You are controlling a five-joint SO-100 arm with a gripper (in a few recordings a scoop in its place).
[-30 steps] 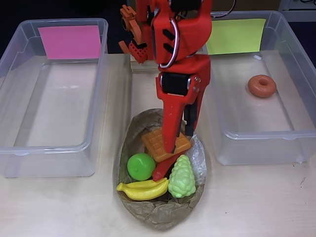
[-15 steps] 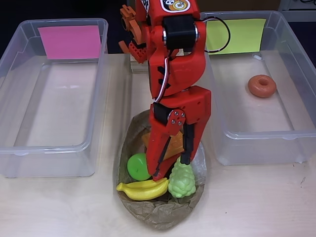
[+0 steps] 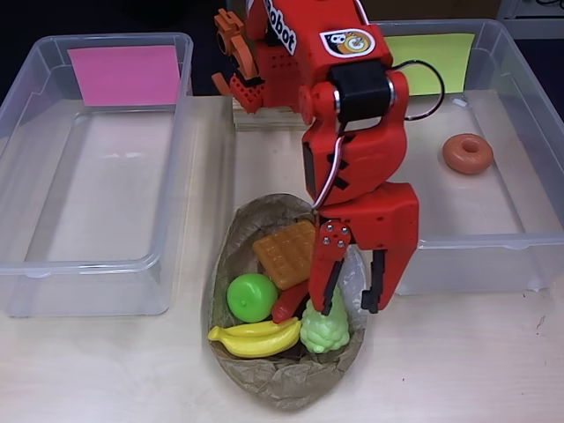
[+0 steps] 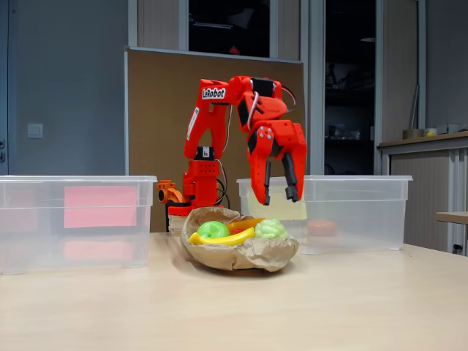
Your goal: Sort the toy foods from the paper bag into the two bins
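Red two-finger gripper (image 3: 346, 308) spread, empty, lower centre frame, above light-green plastic grapes (image 3: 323, 330). I judge descent risks snagging crumpled brown paper bag (image 3: 286, 383).

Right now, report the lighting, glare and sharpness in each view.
Overhead view: bright, even light; pale sheen on the clear plastic bin with the pink label; soft shadows beside the crumpled brown paper bag; all sharp. Fixed view: dimmer and evenly lit; the red open gripper is crisp; the brown donut is hazy through the bin wall.
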